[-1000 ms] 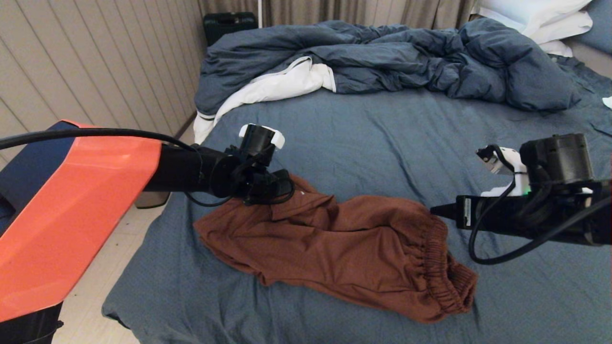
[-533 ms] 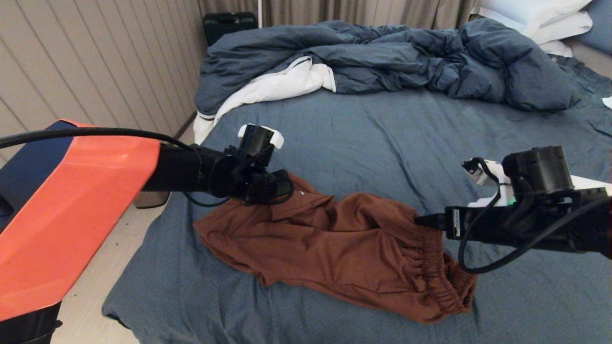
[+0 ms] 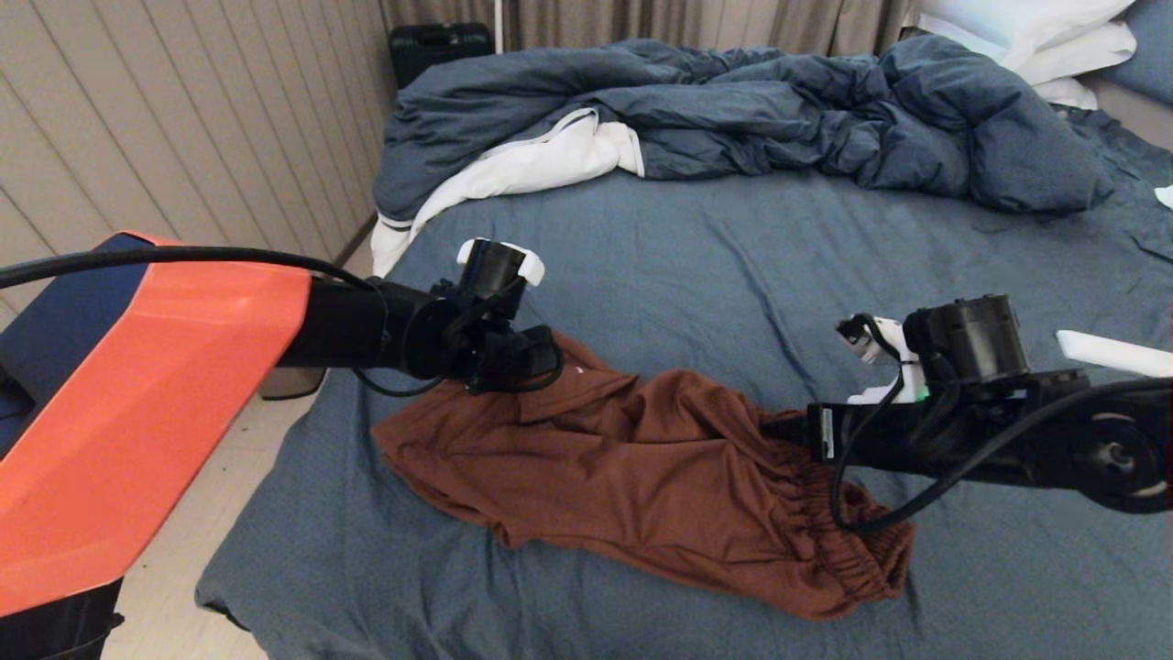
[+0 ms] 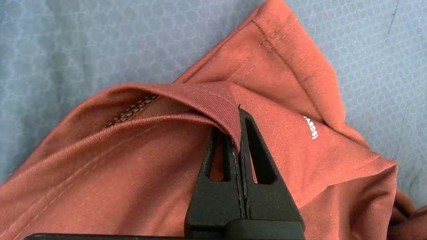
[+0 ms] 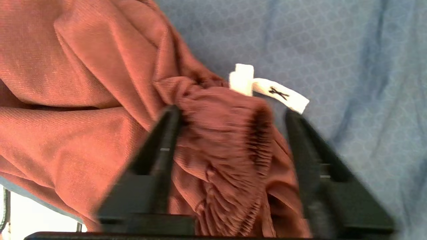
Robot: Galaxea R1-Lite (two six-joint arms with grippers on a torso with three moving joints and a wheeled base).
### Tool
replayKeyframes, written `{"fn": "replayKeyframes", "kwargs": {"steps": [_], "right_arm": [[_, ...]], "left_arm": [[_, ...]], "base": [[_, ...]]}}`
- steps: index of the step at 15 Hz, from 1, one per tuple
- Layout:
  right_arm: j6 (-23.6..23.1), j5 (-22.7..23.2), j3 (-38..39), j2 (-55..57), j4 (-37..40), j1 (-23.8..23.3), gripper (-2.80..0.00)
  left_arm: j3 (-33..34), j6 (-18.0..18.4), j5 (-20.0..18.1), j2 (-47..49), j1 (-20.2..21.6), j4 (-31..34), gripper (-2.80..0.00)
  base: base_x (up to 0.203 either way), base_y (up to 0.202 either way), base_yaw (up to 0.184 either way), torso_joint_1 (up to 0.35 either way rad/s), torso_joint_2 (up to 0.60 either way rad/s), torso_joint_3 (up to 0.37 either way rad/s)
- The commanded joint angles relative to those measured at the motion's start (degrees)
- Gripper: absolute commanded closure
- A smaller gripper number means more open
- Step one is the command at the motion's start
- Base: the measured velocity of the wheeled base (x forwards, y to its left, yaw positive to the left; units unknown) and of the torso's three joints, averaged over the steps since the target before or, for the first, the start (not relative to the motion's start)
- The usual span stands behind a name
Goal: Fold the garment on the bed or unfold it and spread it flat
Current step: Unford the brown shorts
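1. On the big bed with the wrinkled slate-blue sheet [image 3: 715, 247], head view: the rust-brown soft shorts [image 3: 641, 477] lie in a crumpled strip near the front edge, neither folded nor flat. The left gripper [image 3: 522, 357] sits at the hem end and the right gripper [image 3: 779, 426] at the gathered waistband end. The bunched blue duvet [image 3: 733, 119] is well apart at the back. I'd say this job is barely started.

2. In the left wrist view, the left gripper [image 4: 238, 116] is pinched tight on a fold of the shorts' [image 4: 133, 160] hem edge, so that corner is secured.

3. In the right wrist view, the right gripper [image 5: 230, 113] stands wide, jaws straddling the bunched elastic waistband [image 5: 227, 133] but not clamped on it yet. A small white tag [image 5: 267, 87] pokes out just beyond. Closing there, then stretching the shorts out, is what's left, I reckon.
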Motion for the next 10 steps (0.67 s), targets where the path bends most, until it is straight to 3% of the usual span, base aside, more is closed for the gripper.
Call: {"fn": "replayKeyframes", "kwargs": {"steps": [1,10], "right_arm": [[0.06,-0.03,-0.16,0.12,-0.46,0.15,0.0],[0.39,-0.21,1.32,-6.75,-0.43,1.74,0.0]], "left_arm": [[-0.36,-0.29,0.07,0.23,0.0,0.08,0.0],[2.47,-1.74,0.24,-7.25,0.53,0.17,0.0]], "base": [[0.0,0.0,0.0,0.0,0.0,0.0],[0.0,0.0,0.0,0.0,0.0,0.0]]}}
